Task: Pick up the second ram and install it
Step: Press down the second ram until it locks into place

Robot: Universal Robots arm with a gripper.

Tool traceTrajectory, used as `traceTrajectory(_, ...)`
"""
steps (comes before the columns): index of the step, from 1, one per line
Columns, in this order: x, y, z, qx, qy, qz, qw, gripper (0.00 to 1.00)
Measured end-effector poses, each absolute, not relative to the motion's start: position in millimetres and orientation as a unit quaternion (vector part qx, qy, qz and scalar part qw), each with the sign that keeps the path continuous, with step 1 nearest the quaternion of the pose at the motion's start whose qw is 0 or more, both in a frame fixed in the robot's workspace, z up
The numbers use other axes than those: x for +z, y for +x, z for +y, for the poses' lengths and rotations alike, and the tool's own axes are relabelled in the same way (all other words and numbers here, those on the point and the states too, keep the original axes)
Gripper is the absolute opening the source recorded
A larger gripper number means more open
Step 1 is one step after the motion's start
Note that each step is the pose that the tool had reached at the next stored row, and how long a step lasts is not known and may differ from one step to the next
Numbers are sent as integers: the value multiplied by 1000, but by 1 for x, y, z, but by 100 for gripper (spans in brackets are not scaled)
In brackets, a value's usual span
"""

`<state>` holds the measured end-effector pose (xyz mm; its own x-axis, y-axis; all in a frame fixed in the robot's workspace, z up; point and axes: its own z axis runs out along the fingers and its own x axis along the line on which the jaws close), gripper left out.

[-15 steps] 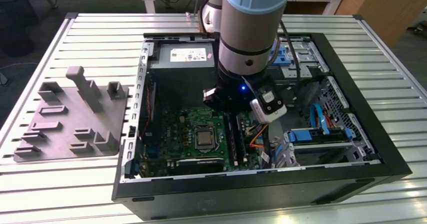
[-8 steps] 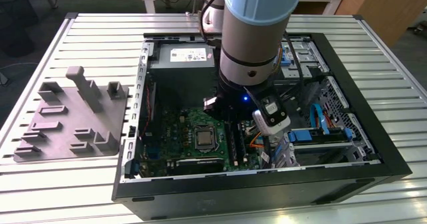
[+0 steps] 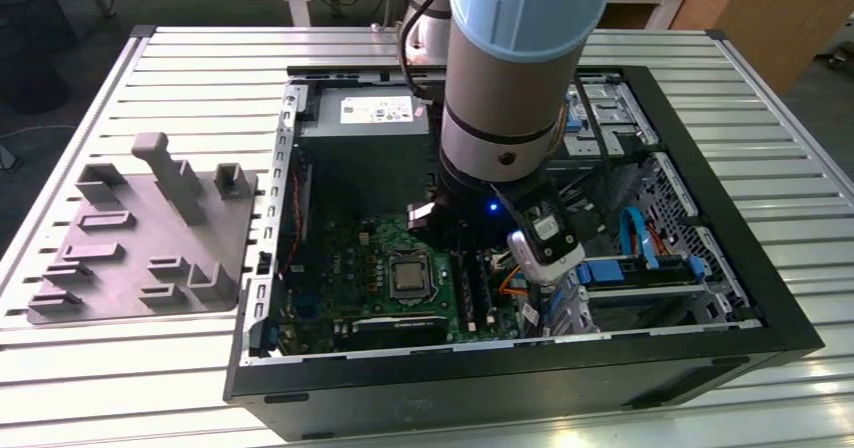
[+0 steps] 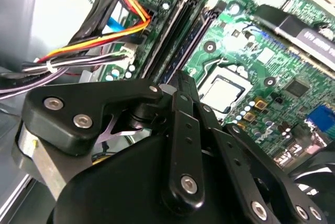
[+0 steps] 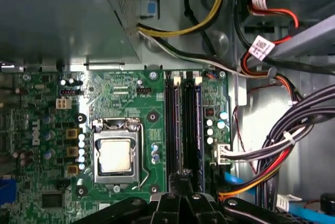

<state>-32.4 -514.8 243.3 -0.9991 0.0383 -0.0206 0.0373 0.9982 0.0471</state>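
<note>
the second ram (image 5: 194, 124) appears to us as a dark blue-green strip standing on edge in one of the long black slot rails (image 5: 174, 124), on the side nearer the cable bundle (image 5: 261, 156). we judge it to be in its slot, though we cannot tell whether it is fully seated. the gripper (image 5: 180, 182) hangs directly above these rails, its fingers (image 4: 180, 90) drawn together. we see nothing between them. that stance suits pressing down rather than carrying. the green motherboard (image 5: 131, 82) lies flat in the open case (image 3: 694, 338), with the processor (image 5: 116, 156) beside the rails. the grey fixture tray (image 3: 134, 238) sits outside the case, at the exterior view's left. the white label (image 3: 380, 110) on the power supply and the white tag (image 5: 260, 47) on a cable carry print that we do not record.
</note>
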Motion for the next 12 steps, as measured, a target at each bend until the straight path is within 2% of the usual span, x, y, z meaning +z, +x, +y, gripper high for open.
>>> traceTrajectory(12, 243, -32, -537, 23, 19, 999, 10, 10)
